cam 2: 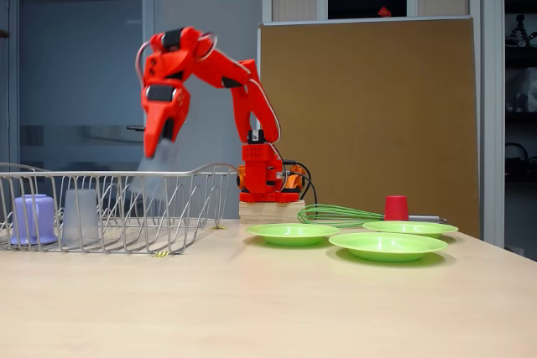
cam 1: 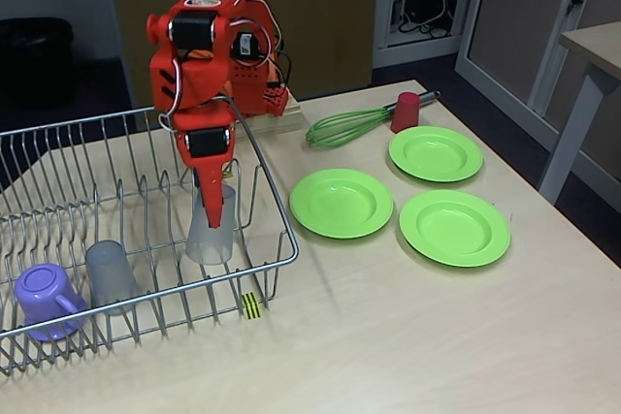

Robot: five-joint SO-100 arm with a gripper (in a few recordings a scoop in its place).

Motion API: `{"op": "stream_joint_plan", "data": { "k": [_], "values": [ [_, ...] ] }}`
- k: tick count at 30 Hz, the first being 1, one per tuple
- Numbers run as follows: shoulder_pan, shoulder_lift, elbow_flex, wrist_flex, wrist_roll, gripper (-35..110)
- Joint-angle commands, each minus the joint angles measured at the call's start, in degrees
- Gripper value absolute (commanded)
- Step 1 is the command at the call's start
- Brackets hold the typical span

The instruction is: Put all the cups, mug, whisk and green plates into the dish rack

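Note:
My red gripper (cam 1: 213, 208) (cam 2: 159, 150) points down over the silver wire dish rack (cam 1: 277, 264) (cam 2: 109, 175), shut on a translucent grey cup (cam 1: 211, 235) (cam 2: 158, 175). The cup hangs upside down at the rack's right part, its lower half below the rim. A second grey cup (cam 1: 112, 273) (cam 2: 81, 215) and the purple mug (cam 1: 44, 300) (cam 2: 33, 218) stand in the rack's front left. Three green plates (cam 1: 341, 203) (cam 1: 436, 153) (cam 1: 454, 227) lie on the table right of the rack. Behind them lie the green whisk (cam 1: 344, 128) (cam 2: 336, 213) and the red cup (cam 1: 407, 111) (cam 2: 396, 208).
The arm's base stands on a wooden block (cam 1: 281, 121) behind the rack's right corner. A yellow-black tag (cam 1: 251, 306) marks the rack's front edge. Bare table (cam 1: 388, 336) spreads in front of the plates and rack. Another table's leg (cam 1: 568, 143) stands at the far right.

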Motion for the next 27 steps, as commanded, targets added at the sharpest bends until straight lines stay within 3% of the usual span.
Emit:
{"op": "stream_joint_plan", "data": {
  "k": [1,10,27],
  "values": [
    [1.85,-4.39,-6.33,-0.09,-1.49,19],
    [5.63,-17.84,-20.48,2.64,-3.69,18],
    [12.13,-24.61,-26.72,4.57,-7.03,21]
  ]
}}
